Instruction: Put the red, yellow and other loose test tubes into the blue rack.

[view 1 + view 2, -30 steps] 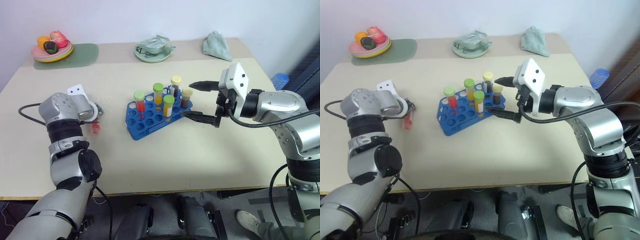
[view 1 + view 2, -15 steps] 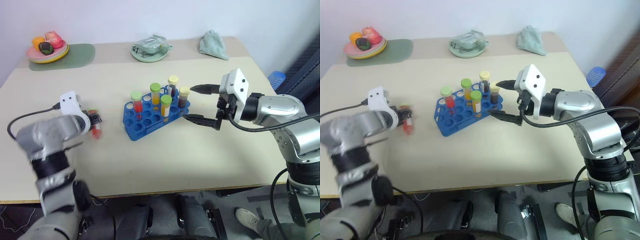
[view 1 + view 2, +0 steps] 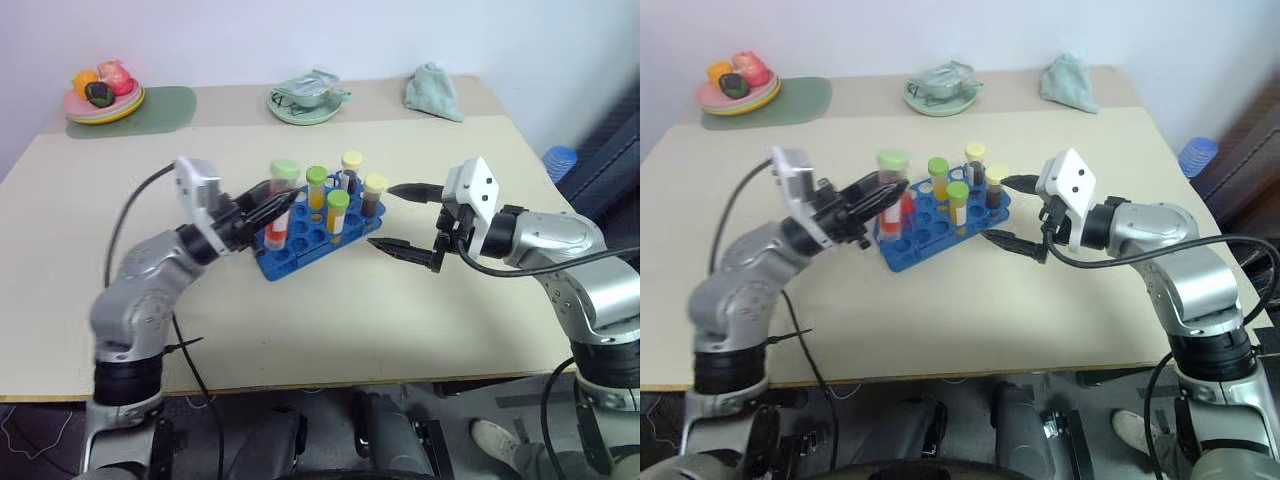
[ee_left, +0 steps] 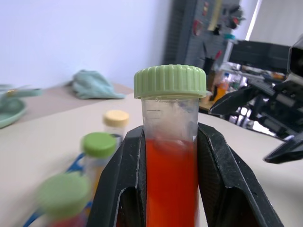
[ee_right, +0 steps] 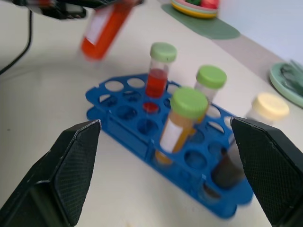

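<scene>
Red tube (image 4: 170,179), off the table in left hand (image 3: 268,208), now above rack (image 3: 300,235)

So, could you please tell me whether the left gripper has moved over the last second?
Yes. The left gripper, shut on the red tube, moved rightward to the blue rack.

The left arm reaches in from 8 o'clock, forearm rising toward 2 o'clock, wrist raised above the counter (image 3: 400,330). The left gripper (image 3: 277,203) points toward 3 o'clock, its fingers (image 4: 220,175) clamped on either side of a red tube (image 4: 170,156), held upright. The right arm comes in from 4 o'clock, elbow bent, forearm lying toward 9 o'clock. The right gripper (image 3: 405,219) has its two fingers spread wide, nothing between them.
</scene>
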### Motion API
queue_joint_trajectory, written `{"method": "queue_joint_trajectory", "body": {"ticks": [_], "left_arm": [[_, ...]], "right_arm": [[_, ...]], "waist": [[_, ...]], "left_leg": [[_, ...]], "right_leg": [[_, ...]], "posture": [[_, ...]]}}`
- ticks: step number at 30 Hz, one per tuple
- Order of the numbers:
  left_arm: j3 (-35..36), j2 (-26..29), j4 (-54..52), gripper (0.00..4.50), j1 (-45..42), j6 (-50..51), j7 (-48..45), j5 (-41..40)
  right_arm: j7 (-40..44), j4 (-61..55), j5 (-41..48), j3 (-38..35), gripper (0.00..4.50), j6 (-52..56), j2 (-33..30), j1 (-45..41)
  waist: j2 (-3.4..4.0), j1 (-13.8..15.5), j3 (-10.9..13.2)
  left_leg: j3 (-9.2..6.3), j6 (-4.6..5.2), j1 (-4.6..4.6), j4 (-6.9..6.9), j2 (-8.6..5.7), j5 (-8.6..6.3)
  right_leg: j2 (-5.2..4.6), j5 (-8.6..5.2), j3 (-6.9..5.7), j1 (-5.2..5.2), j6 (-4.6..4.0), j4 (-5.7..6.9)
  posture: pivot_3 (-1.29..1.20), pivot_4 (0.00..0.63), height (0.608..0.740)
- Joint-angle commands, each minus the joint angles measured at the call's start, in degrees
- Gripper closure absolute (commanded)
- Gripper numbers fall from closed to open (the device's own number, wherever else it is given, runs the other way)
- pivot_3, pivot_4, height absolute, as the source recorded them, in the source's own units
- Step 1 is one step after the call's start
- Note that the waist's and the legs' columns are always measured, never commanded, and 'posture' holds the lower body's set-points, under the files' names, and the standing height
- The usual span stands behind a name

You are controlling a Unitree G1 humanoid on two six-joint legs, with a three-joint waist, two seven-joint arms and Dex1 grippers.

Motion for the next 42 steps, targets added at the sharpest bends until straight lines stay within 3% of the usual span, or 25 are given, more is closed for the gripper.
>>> {"method": "queue_joint_trajectory", "body": {"ticks": [1, 5, 17, 30, 42], "left_arm": [[-3.79, -3.92, 8.51, 3.66, -3.11, -12.64, -2.21, 5.58], [-4.00, -6.37, 16.86, 3.66, -4.31, -18.05, -3.50, 6.82], [-3.37, -4.65, 34.74, 3.66, -7.87, -25.88, -10.76, 8.12], [-5.00, -4.39, 32.51, 3.66, -6.33, -23.86, -16.64, 6.80], [-5.63, -4.41, 33.60, 3.66, -6.39, -28.93, -13.27, 11.75]], "right_arm": [[-3.22, -6.06, 0.58, -3.86, 0.00, 0.40, -0.21, 2.42], [-6.71, -9.82, 1.03, -5.20, 0.00, 2.37, 0.17, 4.43], [-14.36, -17.47, 1.97, -8.61, 0.00, 5.56, 1.06, 10.07], [-16.05, -17.22, 1.55, -8.14, 0.00, 4.14, 1.54, 10.61], [-15.03, -15.17, 1.11, -7.14, 0.00, 2.04, 1.79, 9.99]], "waist": [[0.01, 0.32, -0.01], [0.00, 0.13, -0.01], [-0.03, 0.34, -0.03], [-0.01, 0.20, -0.06], [-0.02, 0.26, -0.07]], "left_leg": [[0.03, 0.00, 0.02, -0.01, 0.03, 0.00], [0.05, 0.03, 0.02, 0.06, 0.03, -0.01], [0.07, 0.07, 0.06, 0.06, 0.04, -0.04], [0.08, 0.08, 0.11, 0.06, 0.06, -0.04], [0.08, 0.09, 0.11, 0.06, 0.06, -0.04]], "right_leg": [[0.01, 0.00, 0.00, 0.00, 0.00, 0.02], [0.00, 0.01, -0.01, 0.06, 0.00, 0.01], [0.01, 0.01, -0.01, 0.08, 0.01, 0.01], [0.02, 0.01, 0.00, 0.10, 0.01, 0.04], [0.03, 0.01, 0.00, 0.11, 0.01, 0.03]], "posture": [[0.00, 0.150, 0.740], [0.00, 0.150, 0.740], [0.00, 0.150, 0.740], [0.00, 0.150, 0.740], [0.00, 0.150, 0.740]]}}
